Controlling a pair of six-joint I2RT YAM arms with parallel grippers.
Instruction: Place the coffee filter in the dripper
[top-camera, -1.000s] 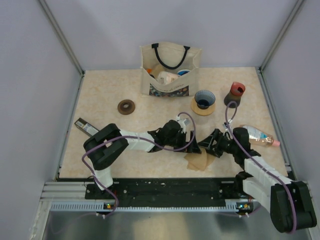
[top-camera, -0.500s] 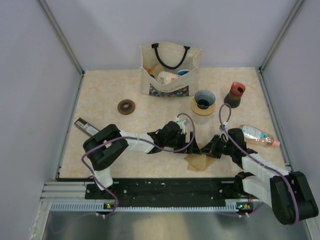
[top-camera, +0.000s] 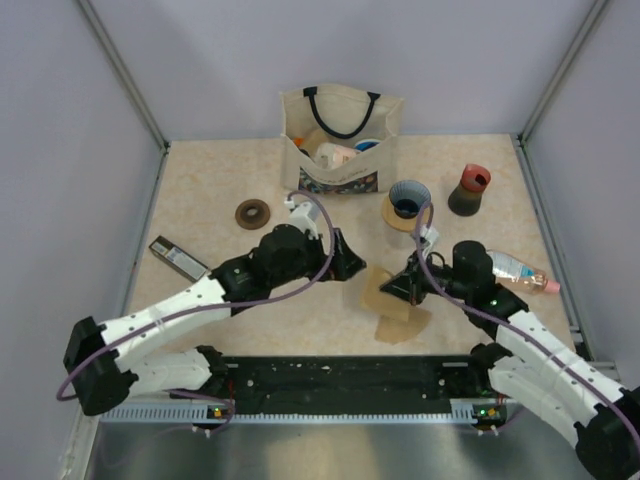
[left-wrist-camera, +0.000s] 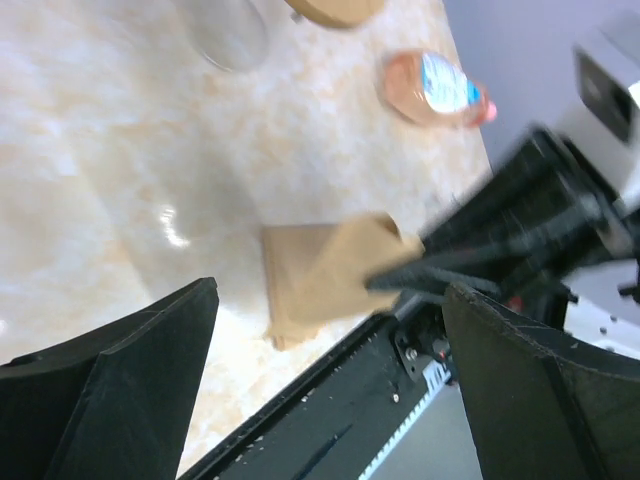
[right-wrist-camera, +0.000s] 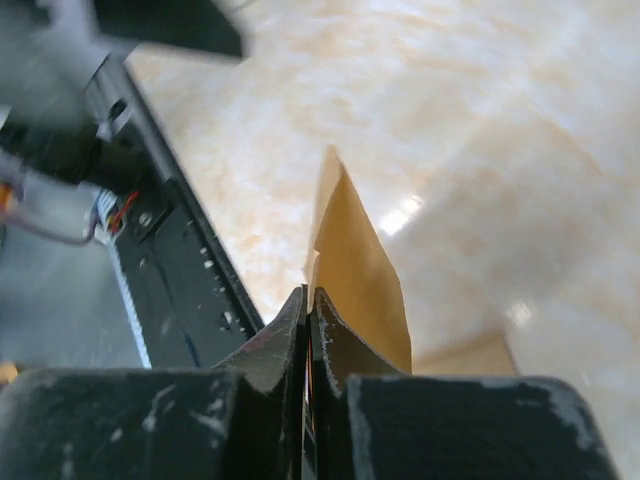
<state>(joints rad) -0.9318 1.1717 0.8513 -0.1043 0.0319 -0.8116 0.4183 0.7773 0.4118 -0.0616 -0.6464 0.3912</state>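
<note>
My right gripper is pinching the coffee filter by one edge, jaws together on the paper, holding it clear of the table. My left gripper is hovering at its 9 o'clock, fingers spread and empty. The dripper is waiting at 1 o'clock. I am judging that the limp, unopened paper risks slipping or missing the cone. I am counting what appear to be two filters, with a second sheet lying at 5 o'clock, one dripper and two grippers.

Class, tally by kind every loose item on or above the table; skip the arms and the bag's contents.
Paper filters: 2, the held coffee filter and a spare filter
Dripper: 1
Grinder: 1
Bottle: 1
Tote bag: 1
Brown ring: 1
Black bar: 1
Glass cup: 1
Total: 9
</note>
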